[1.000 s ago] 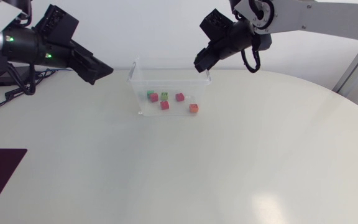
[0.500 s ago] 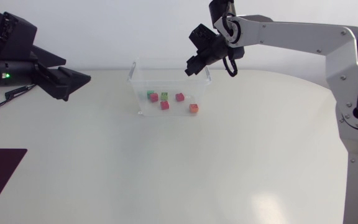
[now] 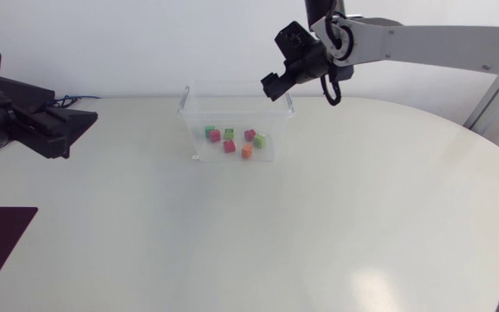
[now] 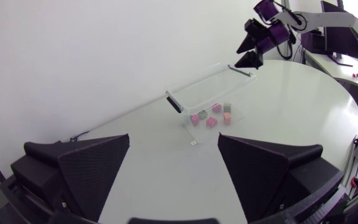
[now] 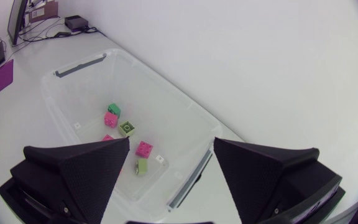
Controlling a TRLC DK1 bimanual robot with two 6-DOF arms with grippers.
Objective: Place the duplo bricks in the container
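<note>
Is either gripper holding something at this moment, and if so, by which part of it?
Nothing is held. The left gripper and the right gripper are both open and empty; the duplo bricks lie in the container.

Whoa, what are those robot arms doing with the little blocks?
They are putting duplo bricks into the clear container. Right now every brick I can see, red, green and orange ones, lies inside it. The right gripper hovers open and empty above the container's far corner. The left gripper is off to the side, away from the container, open and empty too.
</note>
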